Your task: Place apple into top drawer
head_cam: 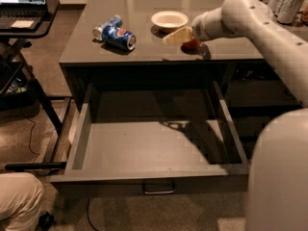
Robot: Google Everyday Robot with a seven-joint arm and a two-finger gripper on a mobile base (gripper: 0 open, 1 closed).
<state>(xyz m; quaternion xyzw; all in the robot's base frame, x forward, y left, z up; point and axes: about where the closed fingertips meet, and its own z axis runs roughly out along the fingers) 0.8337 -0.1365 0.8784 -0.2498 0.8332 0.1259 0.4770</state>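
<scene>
The red apple sits on the grey counter, just right of the white bowl; only its lower part shows. My gripper is right at the apple, over its top left side, with the white arm reaching in from the right. The top drawer is pulled fully open below the counter. It is wide, shallow and empty inside, with a small silver bar handle on its front panel.
Blue soda cans lie on the counter's left part. More cans stand at the far right. A laptop on a black stand is at the left. A person's knee shows bottom left. My arm's thick segment fills the lower right.
</scene>
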